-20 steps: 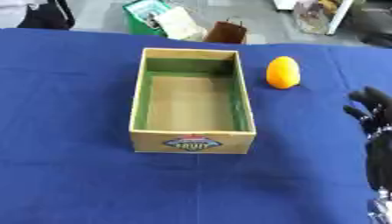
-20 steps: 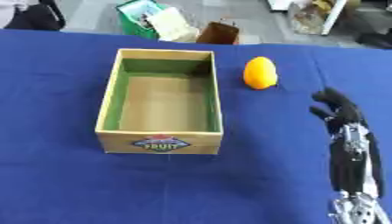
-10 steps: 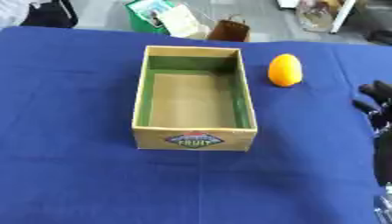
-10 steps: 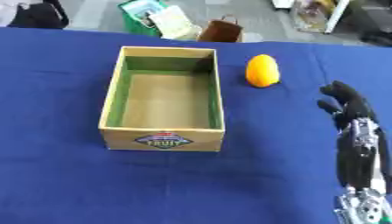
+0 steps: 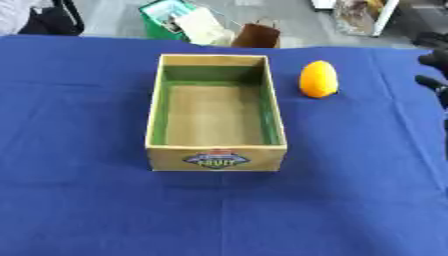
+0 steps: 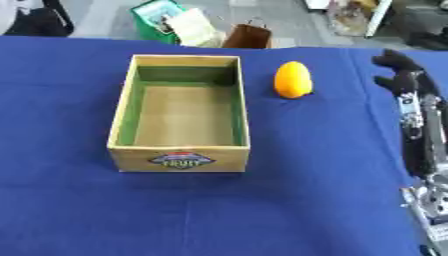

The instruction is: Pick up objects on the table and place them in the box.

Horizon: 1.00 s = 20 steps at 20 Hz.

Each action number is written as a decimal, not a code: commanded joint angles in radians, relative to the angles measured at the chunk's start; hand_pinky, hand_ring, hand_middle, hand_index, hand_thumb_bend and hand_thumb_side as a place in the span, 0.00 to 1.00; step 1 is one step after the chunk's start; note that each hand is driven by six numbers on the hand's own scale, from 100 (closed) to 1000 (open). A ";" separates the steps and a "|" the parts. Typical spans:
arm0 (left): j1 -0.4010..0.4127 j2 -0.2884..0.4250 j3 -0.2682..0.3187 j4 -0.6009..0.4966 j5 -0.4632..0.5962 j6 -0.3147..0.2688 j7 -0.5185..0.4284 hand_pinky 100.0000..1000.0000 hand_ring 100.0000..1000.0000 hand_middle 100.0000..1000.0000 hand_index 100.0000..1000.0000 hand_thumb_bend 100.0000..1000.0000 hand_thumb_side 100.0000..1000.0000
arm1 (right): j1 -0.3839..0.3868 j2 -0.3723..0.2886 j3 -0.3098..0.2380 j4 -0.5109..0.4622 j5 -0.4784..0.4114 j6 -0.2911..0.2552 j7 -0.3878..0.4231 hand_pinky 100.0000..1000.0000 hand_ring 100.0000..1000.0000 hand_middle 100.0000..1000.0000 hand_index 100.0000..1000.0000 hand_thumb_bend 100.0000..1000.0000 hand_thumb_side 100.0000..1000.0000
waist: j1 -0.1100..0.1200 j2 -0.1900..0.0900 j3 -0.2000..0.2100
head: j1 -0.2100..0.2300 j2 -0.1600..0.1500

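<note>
An open rectangular cardboard box (image 6: 179,117) with green inner walls and a fruit label on its near face sits on the blue-cloth-covered desk (image 6: 87,210), nothing inside it. Just right of the box's far corner, apart from it, a smooth orange egg-shaped fruit (image 6: 292,80) stands on the cloth. Further right, the black right hand (image 6: 398,67) hovers near the desk's right edge, holding nothing; its fingers are spread open.

We see a blue-clothed table (image 6: 262,210); on it an open box (image 6: 180,156), an orange fruit (image 6: 292,80) at its two o'clock.
</note>
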 commanded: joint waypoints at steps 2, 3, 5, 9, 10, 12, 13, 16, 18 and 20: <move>0.001 0.021 -0.004 -0.022 0.005 -0.002 -0.009 0.52 0.37 0.40 0.55 0.00 0.80 | -0.041 -0.132 -0.015 -0.020 0.026 0.063 0.000 0.82 0.94 0.78 0.88 0.00 1.00 | 0.003 -0.014 0.002 | -0.013 -0.010; 0.001 0.021 -0.004 -0.022 0.005 -0.002 -0.010 0.52 0.37 0.40 0.55 0.00 0.80 | -0.052 -0.156 -0.016 -0.020 0.018 0.078 -0.007 0.82 0.94 0.78 0.88 0.00 1.00 | 0.002 -0.013 0.003 | -0.016 -0.013; 0.001 0.020 -0.005 -0.022 0.006 -0.001 -0.012 0.52 0.37 0.40 0.55 0.00 0.80 | -0.075 -0.207 -0.015 -0.020 0.003 0.109 -0.016 0.82 0.94 0.79 0.88 0.00 1.00 | 0.001 -0.013 0.006 | -0.021 -0.015; 0.002 0.021 -0.007 -0.022 0.006 0.000 -0.015 0.52 0.37 0.40 0.55 0.00 0.80 | -0.137 -0.300 -0.007 0.021 0.015 0.165 0.015 0.81 0.94 0.80 0.89 0.10 1.00 | -0.003 -0.014 0.016 | -0.028 -0.014; 0.002 0.021 -0.008 -0.022 0.006 0.000 -0.015 0.52 0.37 0.40 0.55 0.00 0.80 | -0.157 -0.322 -0.002 0.038 0.025 0.179 0.027 0.81 0.94 0.81 0.90 0.12 1.00 | -0.003 -0.013 0.018 | -0.030 -0.013; 0.001 0.021 -0.009 -0.022 0.006 0.001 -0.017 0.52 0.37 0.40 0.55 0.00 0.80 | -0.198 -0.368 0.014 0.078 0.043 0.207 0.054 0.82 0.94 0.82 0.90 0.16 1.00 | -0.004 -0.012 0.023 | -0.034 -0.004; 0.001 0.020 -0.010 -0.022 0.006 0.001 -0.018 0.52 0.37 0.40 0.55 0.00 0.80 | -0.217 -0.391 0.022 0.096 0.048 0.220 0.068 0.82 0.95 0.82 0.91 0.19 1.00 | -0.004 -0.011 0.026 | -0.036 0.001; 0.003 0.019 -0.013 -0.022 0.006 0.002 -0.022 0.52 0.37 0.40 0.55 0.00 0.80 | -0.276 -0.436 0.059 0.159 0.072 0.251 0.111 0.82 0.95 0.82 0.91 0.25 1.00 | -0.002 -0.005 0.036 | -0.041 0.026; 0.004 0.018 -0.015 -0.022 0.006 0.002 -0.026 0.52 0.37 0.40 0.55 0.00 0.80 | -0.315 -0.441 0.080 0.203 0.090 0.259 0.138 0.82 0.95 0.80 0.89 0.27 1.00 | -0.002 -0.002 0.042 | -0.044 0.034; 0.006 0.017 -0.016 -0.022 0.006 0.002 -0.029 0.52 0.37 0.40 0.55 0.00 0.80 | -0.348 -0.441 0.097 0.246 0.108 0.257 0.164 0.82 0.95 0.80 0.89 0.30 1.00 | -0.002 0.002 0.048 | -0.047 0.035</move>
